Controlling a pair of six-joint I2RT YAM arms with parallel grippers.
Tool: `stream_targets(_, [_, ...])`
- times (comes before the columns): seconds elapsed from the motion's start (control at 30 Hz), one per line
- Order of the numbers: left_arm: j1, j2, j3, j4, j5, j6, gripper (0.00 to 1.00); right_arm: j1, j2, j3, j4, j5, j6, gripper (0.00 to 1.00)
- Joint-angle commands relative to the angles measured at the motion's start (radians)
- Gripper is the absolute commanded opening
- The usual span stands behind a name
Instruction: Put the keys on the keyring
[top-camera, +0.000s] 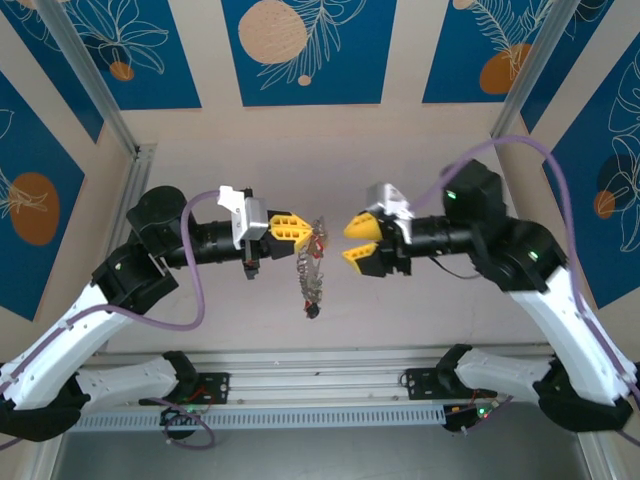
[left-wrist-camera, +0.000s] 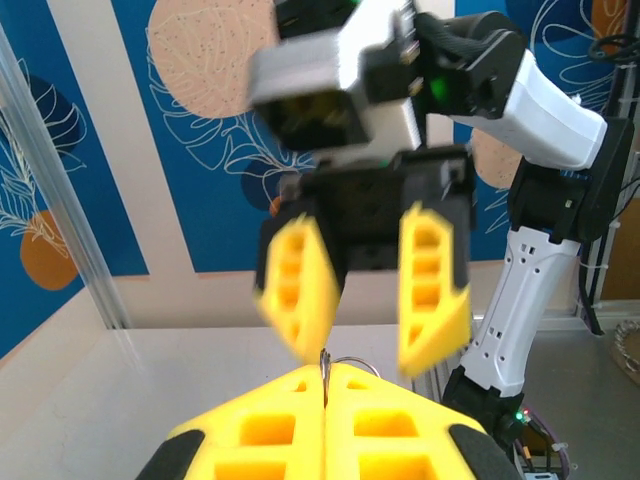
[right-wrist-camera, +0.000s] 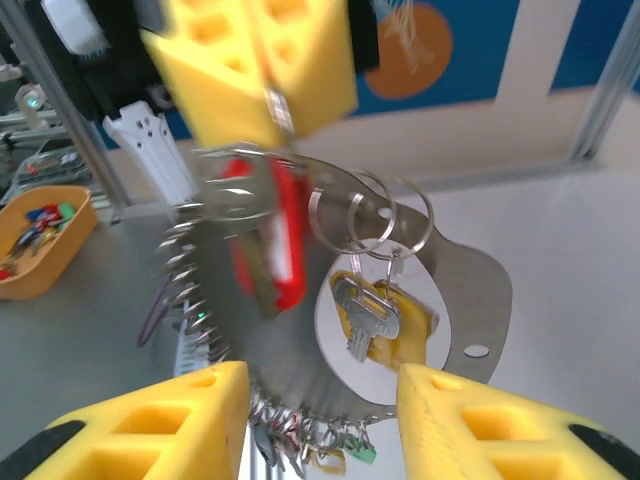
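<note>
Left gripper (top-camera: 298, 228) clenched on the keyring (top-camera: 318, 243), centre frame, above the table; keys (top-camera: 310, 285) dangle beneath it. Right gripper (top-camera: 352, 240) just beside the ring, jaws apart, empty.
Judged: handover step, left gripper to right. The next move needs the right gripper shut on the keyring, then the left opened.
Count: one keyring, two grippers, one red key (right-wrist-camera: 270, 250), one yellow key (right-wrist-camera: 385, 322). Rest too blurred to count.

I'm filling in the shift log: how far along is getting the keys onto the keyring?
Done: several keys, a yellow-headed key and a red-headed key among them, hang on the keyring. In hand: the left pincer is shut on the keyring, holding it in the air; the right pincer stands open beside it, empty. Left: what look like loose keys lie in an orange bin.
</note>
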Motion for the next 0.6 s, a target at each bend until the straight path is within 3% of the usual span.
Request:
stream_targets(0.0, [-0.006,-0.017,0.020,0.084,0.053,-0.017,0.00,0.006,-0.052,-0.009,0.126,0.036,0.016,0.44])
stream_targets(0.57, [-0.006,-0.007,0.029,0.028,0.060,-0.004,0.00,0.069,0.130,0.089,0.224,-0.037,0.096,0.45])
